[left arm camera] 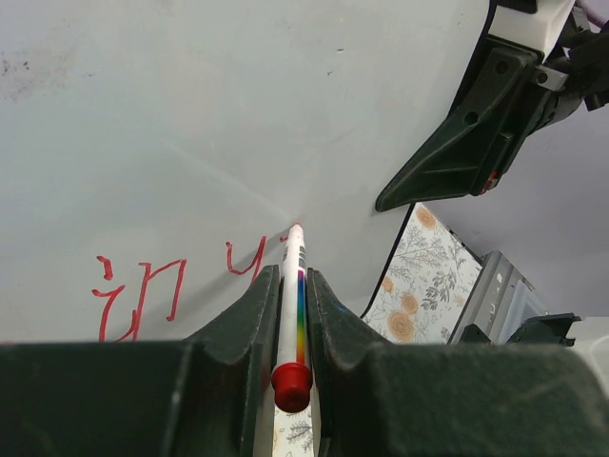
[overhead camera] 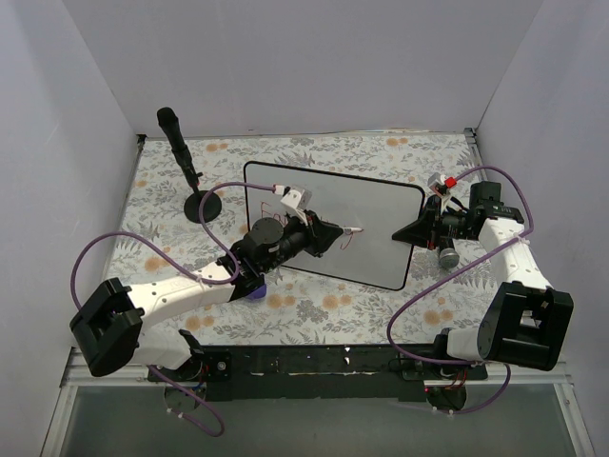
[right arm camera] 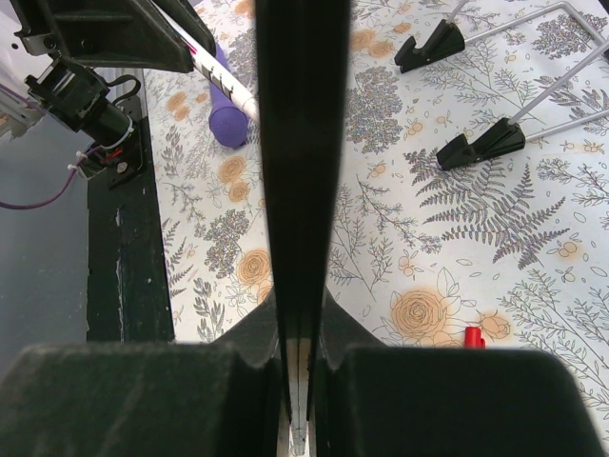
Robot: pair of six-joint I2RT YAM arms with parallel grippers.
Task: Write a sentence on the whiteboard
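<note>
The whiteboard [overhead camera: 371, 252] stands tilted on the floral table. My left gripper [overhead camera: 335, 234] is shut on a white marker with a rainbow stripe [left arm camera: 295, 286]. The marker's red tip touches the board [left arm camera: 190, 114]. Red lettering [left arm camera: 143, 295], roughly "in y", lies on the board to the left of the tip. More red lettering at the board's left is partly hidden by the left arm. My right gripper [overhead camera: 407, 232] is shut on the board's right edge, seen edge-on in the right wrist view [right arm camera: 303, 143]. It also shows in the left wrist view [left arm camera: 457, 152].
A black stand [overhead camera: 183, 152] on a round base stands at the back left. A purple object [right arm camera: 228, 124] lies under the left arm. A red cap [right arm camera: 473, 336] lies on the cloth. The board's black feet [right arm camera: 481, 148] rest on the table. White walls enclose the area.
</note>
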